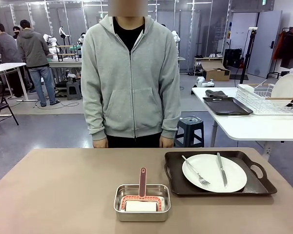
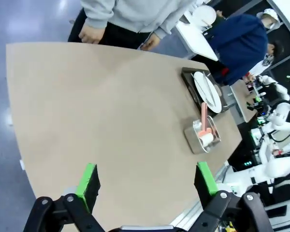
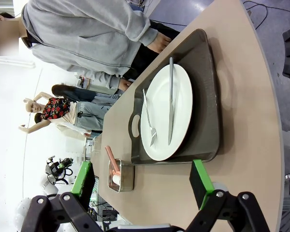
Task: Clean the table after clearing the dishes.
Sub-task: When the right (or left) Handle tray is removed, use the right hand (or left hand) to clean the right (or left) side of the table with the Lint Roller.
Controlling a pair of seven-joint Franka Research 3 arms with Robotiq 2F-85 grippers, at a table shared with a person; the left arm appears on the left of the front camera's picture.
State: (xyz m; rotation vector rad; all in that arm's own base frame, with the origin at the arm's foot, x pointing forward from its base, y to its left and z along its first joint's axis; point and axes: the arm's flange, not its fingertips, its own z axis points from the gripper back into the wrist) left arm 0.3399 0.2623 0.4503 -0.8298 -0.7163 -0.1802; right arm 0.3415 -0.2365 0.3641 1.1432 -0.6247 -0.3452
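— Workshop floor in the background, and a person (image 1: 131, 73) in a grey hoodie stands at the far edge of the table (image 1: 63, 195). That is what I get on the front camera.

— What needs clearing?

— One dark tray (image 1: 173, 170) sits at the far right of the table. It carries a white plate (image 1: 234, 175), with a fork (image 1: 195, 170) and a knife (image 1: 221, 169) lying on the plate. As far as I can see, none of it has been cleared.

— And the cleaning gear?

— A small steel pan (image 1: 118, 202) sits near centre, just left of the tray and apart from it. A pink-handled scrubber (image 1: 142, 183) lies in it, handle toward the far side. There is also a white block (image 1: 140, 206) that may be a sponge, but I can't be sure.

— Your arms?

— My left gripper (image 2: 146, 174) hangs over the table's left end, jaws spread wide with nothing between them. My right gripper (image 3: 141, 171) is over the right end, looking down on the tray, equally wide and empty.

— So how far along are we?

— I'd say at the very start. The tray has to leave the table first, and the wiping comes after that. The scrubber looks untouched to me.
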